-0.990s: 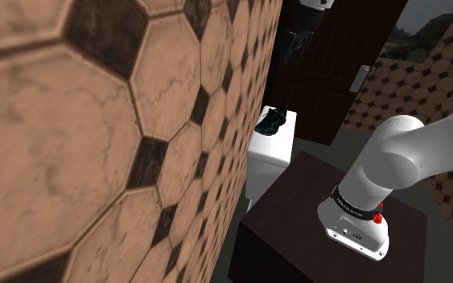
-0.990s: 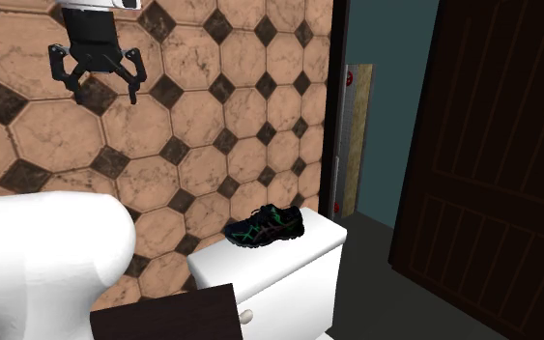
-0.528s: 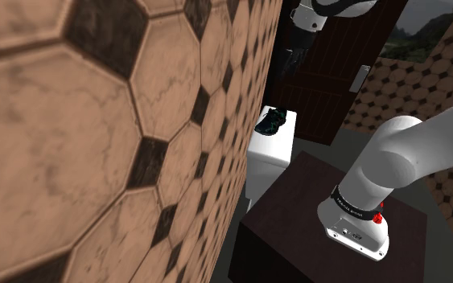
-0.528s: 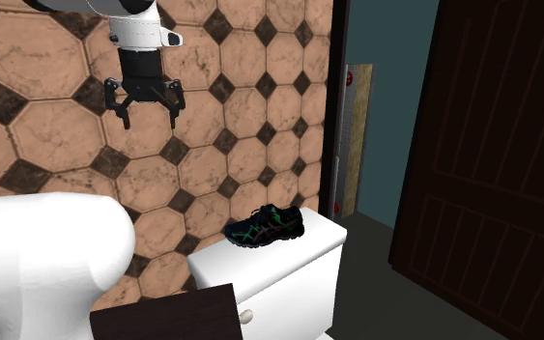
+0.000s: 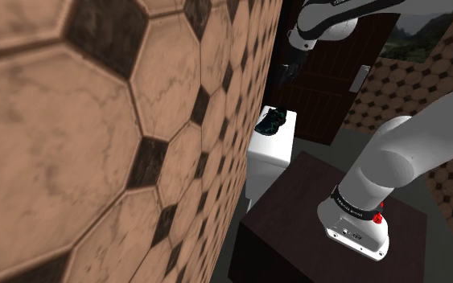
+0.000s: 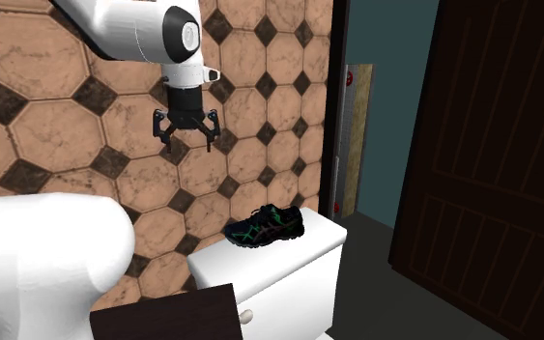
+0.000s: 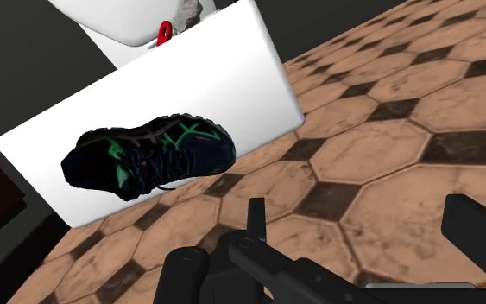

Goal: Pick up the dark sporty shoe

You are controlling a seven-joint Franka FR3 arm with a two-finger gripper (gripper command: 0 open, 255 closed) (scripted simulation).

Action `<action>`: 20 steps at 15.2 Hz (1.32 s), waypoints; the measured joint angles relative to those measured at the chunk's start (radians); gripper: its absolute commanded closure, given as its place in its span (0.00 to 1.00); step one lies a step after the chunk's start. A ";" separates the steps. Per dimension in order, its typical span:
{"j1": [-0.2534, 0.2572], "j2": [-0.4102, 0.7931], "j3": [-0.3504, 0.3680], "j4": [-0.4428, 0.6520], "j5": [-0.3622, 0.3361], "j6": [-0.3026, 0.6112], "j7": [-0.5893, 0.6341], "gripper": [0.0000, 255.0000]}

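Shoe [image 6: 265, 225], dark with green lines, is lying on its sole across the flat white lid [image 6: 294, 253] of what is probably a toilet tank. It is sitting close beside a tiled wall [image 6: 260, 106] of tan octagons and dark squares. Nothing is resting on the shoe or crowding it, so its top is open to a reach from above.

The white arm [image 6: 134, 29] is holding its black gripper [image 6: 185, 133] high over the lid, pointing downward and well apart from the shoe. The fingers [image 7: 478, 226] are standing spread with nothing between them, likely readying to straddle the shoe's narrow width. From the hand's own camera, the shoe [image 7: 150, 155] is lying lengthwise on the lid [image 7: 232, 78], ahead of the fingertips rather than between them.

The tank is closed, with the shoe alone sitting on it. A dark panelled door [image 6: 492, 145] is standing across the room.
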 measured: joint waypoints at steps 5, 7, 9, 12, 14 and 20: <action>0.006 0.163 -0.086 0.037 0.049 0.121 -0.099 0.00; 0.010 0.241 -0.125 0.060 0.089 0.170 -0.157 0.00; 0.014 0.320 -0.157 0.097 0.140 0.201 -0.217 0.00; 0.008 0.430 -0.190 0.147 0.229 0.239 -0.311 0.00; -0.006 0.520 -0.200 0.192 0.309 0.262 -0.386 0.00; -0.103 0.760 -0.169 0.346 0.508 0.285 -0.563 0.00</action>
